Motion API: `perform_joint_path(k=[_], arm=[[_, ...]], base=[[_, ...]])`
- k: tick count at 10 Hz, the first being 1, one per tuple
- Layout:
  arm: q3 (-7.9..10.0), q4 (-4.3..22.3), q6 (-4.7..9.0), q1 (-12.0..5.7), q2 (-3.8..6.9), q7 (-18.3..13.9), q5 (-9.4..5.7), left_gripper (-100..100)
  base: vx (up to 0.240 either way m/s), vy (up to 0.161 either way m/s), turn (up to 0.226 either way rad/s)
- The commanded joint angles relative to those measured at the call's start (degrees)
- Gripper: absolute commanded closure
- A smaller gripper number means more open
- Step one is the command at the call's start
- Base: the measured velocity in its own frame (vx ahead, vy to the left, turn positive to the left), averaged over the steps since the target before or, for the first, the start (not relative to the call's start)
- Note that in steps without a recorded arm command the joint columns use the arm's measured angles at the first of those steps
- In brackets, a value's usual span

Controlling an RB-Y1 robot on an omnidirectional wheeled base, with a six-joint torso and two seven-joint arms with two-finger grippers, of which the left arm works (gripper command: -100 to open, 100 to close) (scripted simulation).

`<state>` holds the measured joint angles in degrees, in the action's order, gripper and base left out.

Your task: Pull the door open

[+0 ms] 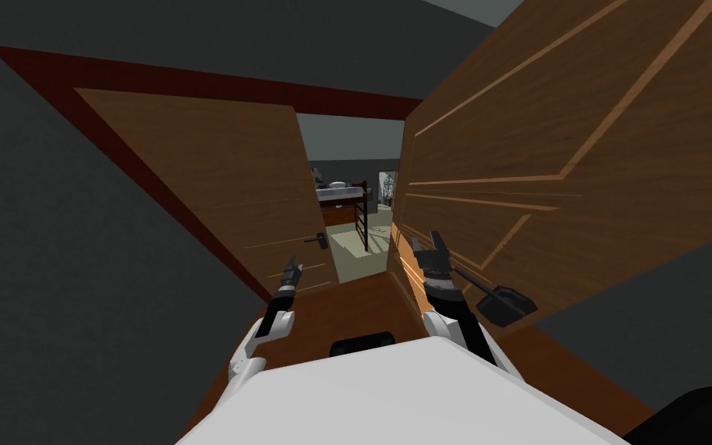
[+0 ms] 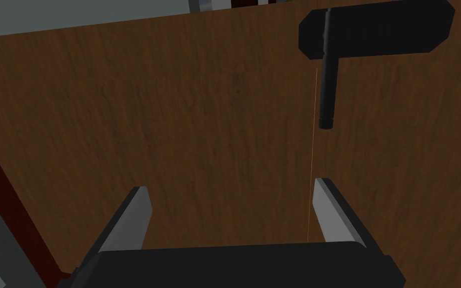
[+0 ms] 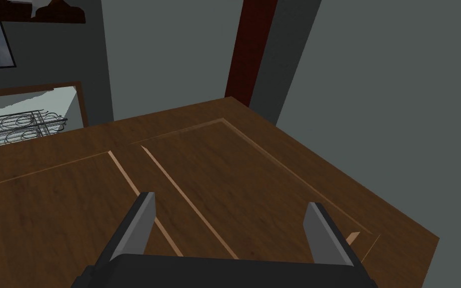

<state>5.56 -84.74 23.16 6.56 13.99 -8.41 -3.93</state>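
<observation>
The right door leaf (image 1: 578, 154) fills the upper right of the head view, swung well out toward me, its long axis upright and its panelled face turned my way. The left door leaf (image 1: 223, 178) sits in the dark red frame (image 1: 192, 81) at centre left, with a gap between the leaves at centre. My right end effector (image 1: 426, 241) hovers released beside the open leaf, near its handle (image 1: 505, 303). My left end effector (image 1: 293, 266) is spread and empty just below the left leaf's lever (image 2: 327, 95). The lever lies flat along the leaf, its free end pointing away from the gap. I judge I should straddle it squarely, clench, then draw back along the hinge's arc.
</observation>
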Motion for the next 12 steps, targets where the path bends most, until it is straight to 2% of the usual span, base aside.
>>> perform_joint_path(k=[1, 12], arm=[[0.34, 2.77, -0.05, -0.98, 0.54, -0.48, -0.31, -100], [2.44, 15.46, -3.21, -5.77, 3.45, -2.92, -2.16, -100]], base=[[0.102, -0.015, -0.059], [0.115, -0.005, -0.051]])
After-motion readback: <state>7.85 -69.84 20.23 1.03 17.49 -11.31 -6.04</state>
